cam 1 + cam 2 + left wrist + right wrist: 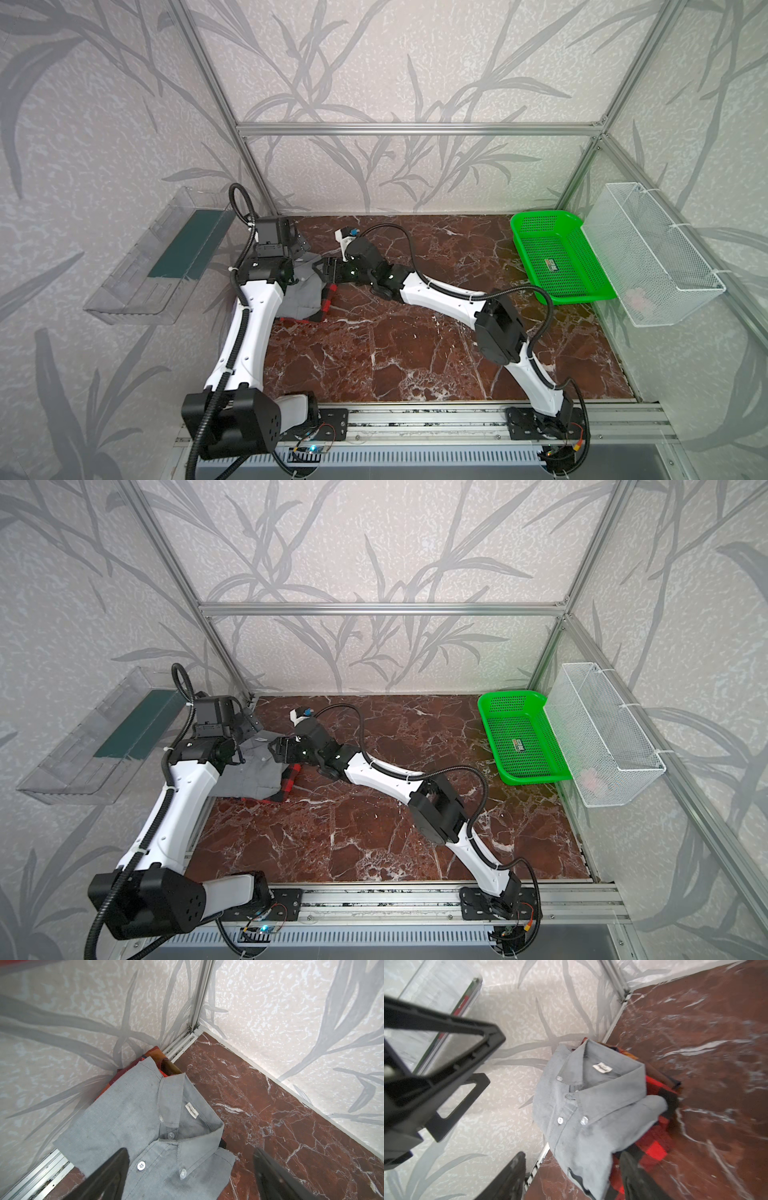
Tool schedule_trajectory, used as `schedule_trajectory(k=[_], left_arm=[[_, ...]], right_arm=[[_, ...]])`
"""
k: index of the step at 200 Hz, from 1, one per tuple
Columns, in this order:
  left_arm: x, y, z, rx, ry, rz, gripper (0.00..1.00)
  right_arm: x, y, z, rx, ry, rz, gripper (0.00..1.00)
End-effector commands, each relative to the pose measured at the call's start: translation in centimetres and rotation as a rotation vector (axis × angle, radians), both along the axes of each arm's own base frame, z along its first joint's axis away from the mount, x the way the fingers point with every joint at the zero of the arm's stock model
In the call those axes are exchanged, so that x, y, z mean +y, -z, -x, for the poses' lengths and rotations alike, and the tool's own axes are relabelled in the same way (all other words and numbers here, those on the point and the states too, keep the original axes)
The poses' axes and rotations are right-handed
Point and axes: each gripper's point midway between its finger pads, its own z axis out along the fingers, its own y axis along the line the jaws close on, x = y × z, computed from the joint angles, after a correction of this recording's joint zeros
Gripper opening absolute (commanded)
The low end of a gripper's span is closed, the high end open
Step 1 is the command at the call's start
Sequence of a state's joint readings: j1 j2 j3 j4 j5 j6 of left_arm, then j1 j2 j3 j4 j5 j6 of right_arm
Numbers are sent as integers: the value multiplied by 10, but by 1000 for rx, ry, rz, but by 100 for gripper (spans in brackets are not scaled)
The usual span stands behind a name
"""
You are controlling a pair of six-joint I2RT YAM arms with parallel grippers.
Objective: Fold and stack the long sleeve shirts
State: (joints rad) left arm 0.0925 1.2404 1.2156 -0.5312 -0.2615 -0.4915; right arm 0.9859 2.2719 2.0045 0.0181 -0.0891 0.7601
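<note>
the gray shirt (pixel 133 1124) lies folded on top of the plaid shirt (pixel 654 1147) in the far left corner of the table (pixel 415 353), against the left wall. it sits askew with plaid showing at its right and near edges, so i judge that a finger snagging the collar or a loose hem could drag it off or open the fold. the left gripper (pixel 190 1153) and right gripper (pixel 572 1157) both hang well above it, jaws spread, holding nothing. i count two shirts, two grippers, one green basket (pixel 536 226) and one wire basket (pixel 665 249), both baskets far right.
</note>
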Motion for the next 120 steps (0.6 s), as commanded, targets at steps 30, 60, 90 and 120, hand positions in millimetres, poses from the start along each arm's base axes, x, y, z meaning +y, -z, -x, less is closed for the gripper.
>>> schedule_trajectory(k=[30,60,90,120], left_arm=[[-9,-7,15,-174,-5,45,99],[-14,7,27,-202,1,46,99],[-2,14,49,-224,-67,-37,99],[-2,14,64,-240,-88,-95,99]], right_arm=[[-98,-91,-7,-425,136,247,76],[-180,-130,3,-579,233,318,99],[-265,-143,19,-568,330,324,99],[-329,-129,46,-456,362,300,99]])
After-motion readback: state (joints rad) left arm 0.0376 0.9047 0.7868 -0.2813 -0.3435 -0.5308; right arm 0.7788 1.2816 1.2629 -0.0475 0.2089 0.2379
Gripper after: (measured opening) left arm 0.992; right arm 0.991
